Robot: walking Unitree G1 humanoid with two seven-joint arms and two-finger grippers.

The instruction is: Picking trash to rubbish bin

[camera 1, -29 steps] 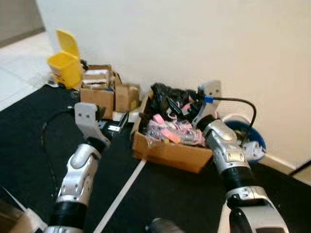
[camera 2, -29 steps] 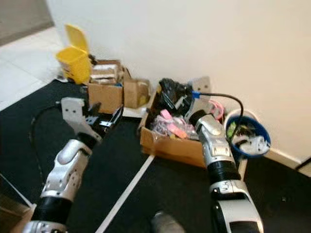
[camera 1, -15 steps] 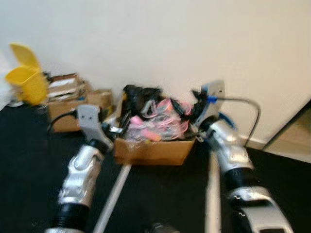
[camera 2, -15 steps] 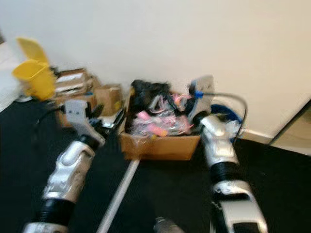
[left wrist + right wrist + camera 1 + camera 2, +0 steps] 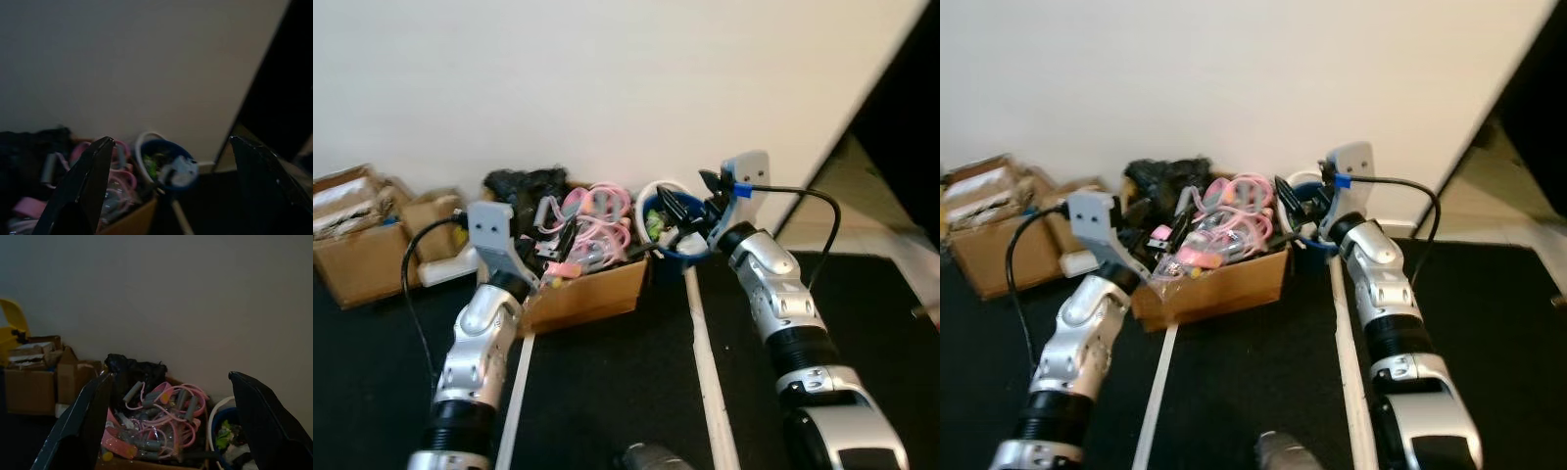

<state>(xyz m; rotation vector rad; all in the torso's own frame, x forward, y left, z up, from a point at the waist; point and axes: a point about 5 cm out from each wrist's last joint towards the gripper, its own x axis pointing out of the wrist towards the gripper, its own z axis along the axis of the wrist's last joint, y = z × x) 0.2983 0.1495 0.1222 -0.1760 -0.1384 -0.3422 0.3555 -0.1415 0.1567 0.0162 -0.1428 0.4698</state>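
Note:
A small blue rubbish bin (image 5: 668, 235) with a white rim stands against the wall, with green and white scraps inside. It also shows in the left wrist view as the blue bin (image 5: 168, 166). Beside it on the left sits an open cardboard box (image 5: 592, 289) heaped with pink tubing and a black bag. My left gripper (image 5: 553, 245) is held open in the air, well short of that box. My right gripper (image 5: 677, 213) hovers open in the air, well short of the bin. Nothing lies between either pair of fingers.
More cardboard boxes (image 5: 357, 245) stand along the wall to the left, and a yellow bin (image 5: 10, 325) further left. Two white strips (image 5: 710, 392) cross the black floor mat. A dark opening (image 5: 901, 127) lies to the right.
The camera has swung to the right, so the yellow bin has left the head views and the blue bin now sits near the middle. Both arms stay raised with their fingers apart.

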